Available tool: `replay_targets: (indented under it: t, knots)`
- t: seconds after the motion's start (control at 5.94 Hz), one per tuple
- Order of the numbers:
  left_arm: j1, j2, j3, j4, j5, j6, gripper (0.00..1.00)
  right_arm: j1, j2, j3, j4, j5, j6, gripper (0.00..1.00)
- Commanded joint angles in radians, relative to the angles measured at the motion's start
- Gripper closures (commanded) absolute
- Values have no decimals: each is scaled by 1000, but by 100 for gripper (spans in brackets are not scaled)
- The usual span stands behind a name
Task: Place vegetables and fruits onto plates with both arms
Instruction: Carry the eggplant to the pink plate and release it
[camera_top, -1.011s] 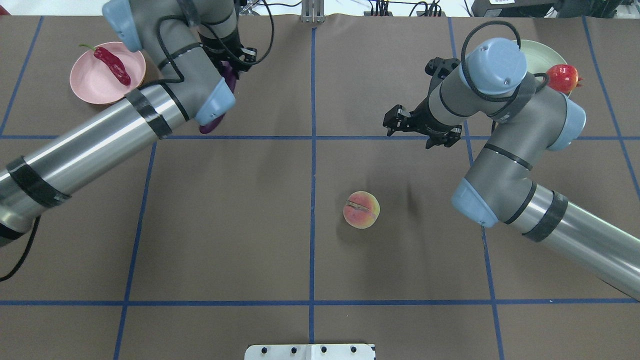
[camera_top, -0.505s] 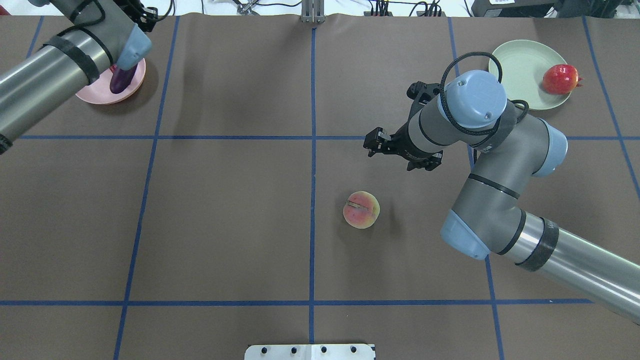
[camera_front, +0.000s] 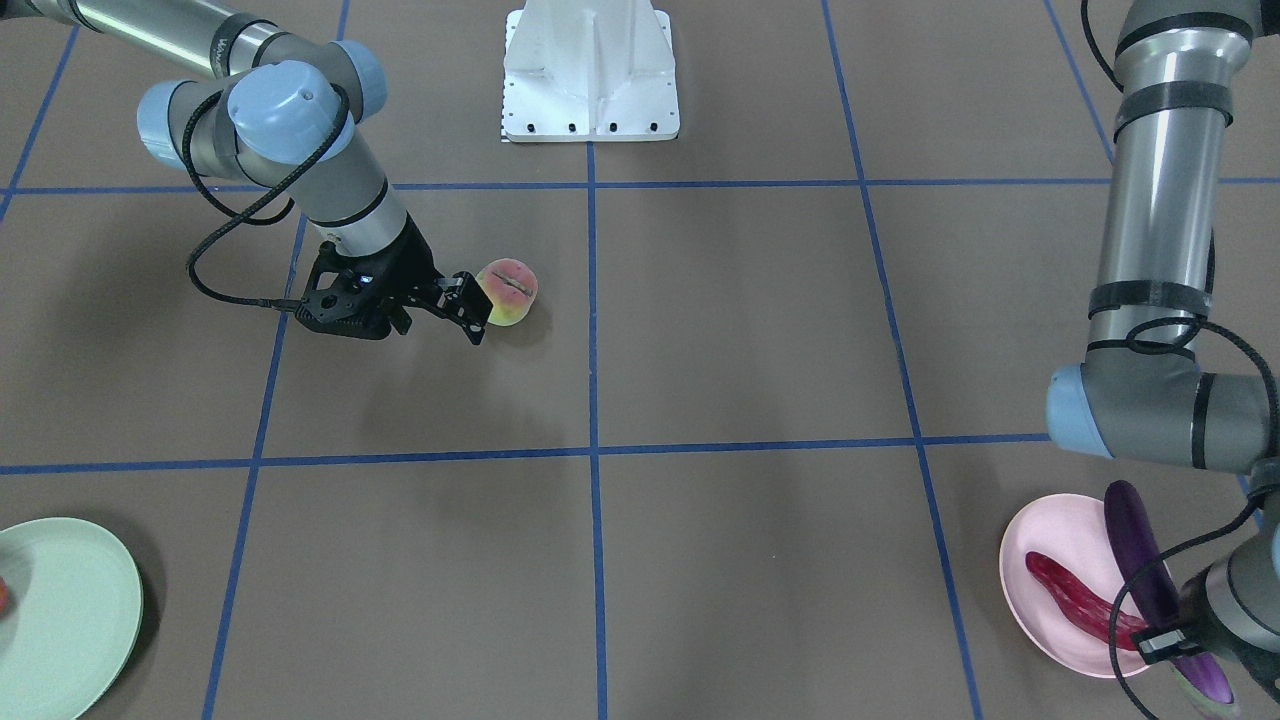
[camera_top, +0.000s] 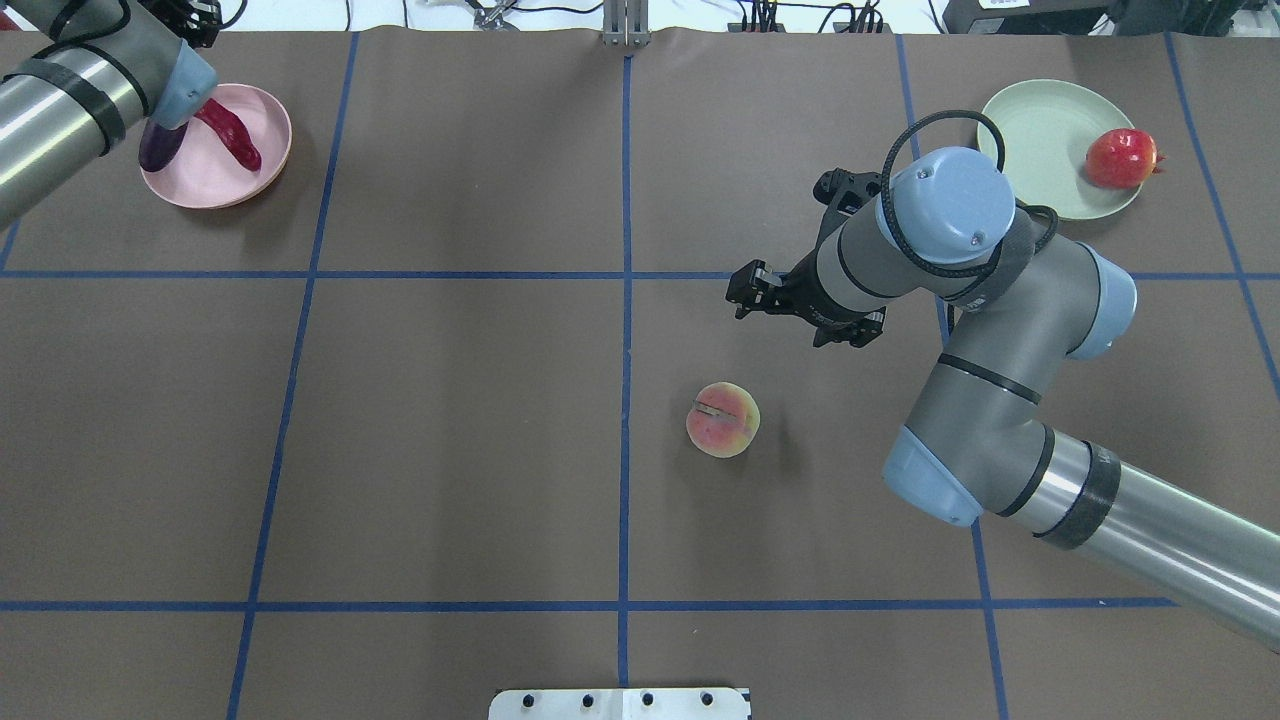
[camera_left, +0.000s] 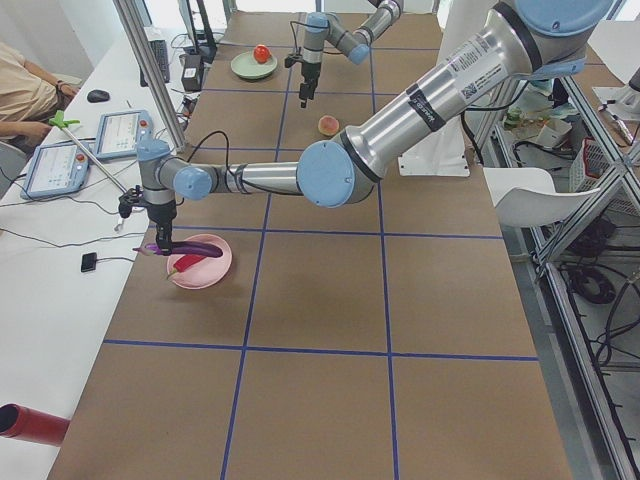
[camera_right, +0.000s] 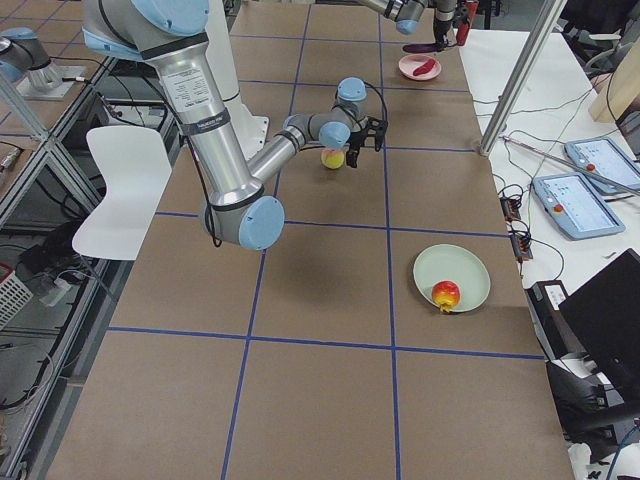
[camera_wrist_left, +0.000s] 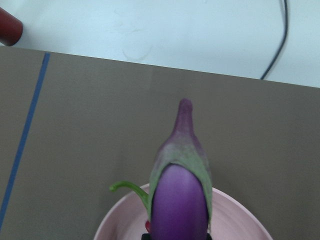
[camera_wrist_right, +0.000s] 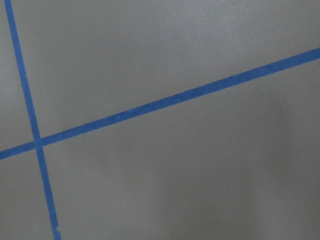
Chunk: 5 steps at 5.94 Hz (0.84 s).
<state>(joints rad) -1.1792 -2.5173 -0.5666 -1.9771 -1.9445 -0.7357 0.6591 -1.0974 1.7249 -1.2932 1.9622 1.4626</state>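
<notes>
The fingers (camera_top: 748, 277) of the right gripper (camera_top: 740, 292) stood apart with nothing between them, pointing down at bare table. The peach (camera_top: 722, 420) lay alone on the table near the middle, clear of those fingers and on the robot's side of them. The front view made the two look as if they touched, but the overhead view showed a gap. To pick it up well, the right arm probably needed to draw back toward the robot until the open fingers straddled the widest part of the peach. It could then come straight down and close gently, since a round fruit may roll away from a one-sided push. Far off, the left gripper (camera_front: 1165, 640) was clamped on the eggplant (camera_front: 1140, 560), held level over the pink plate (camera_front: 1030, 600) beside the chili (camera_front: 1075, 600), its stem end reaching past the rim. It should be lowered with its middle over the plate before letting go, or it might tip off. The red fruit (camera_top: 1120, 158) sat on the green plate (camera_top: 1040, 130).
</notes>
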Motion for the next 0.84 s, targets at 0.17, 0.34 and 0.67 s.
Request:
replay_targets:
  t: [0.17, 0.34, 0.67]
  knots:
    - [49, 0, 39, -80, 5, -2, 56, 1, -7, -1, 0, 0, -1, 0]
    - [59, 3, 42, -86, 9, -2, 49, 1, -7, -1, 0, 0, -1, 0]
    - [72, 3, 39, -88, 28, -2, 0, 2, -13, 2, 0, 1, -1, 0]
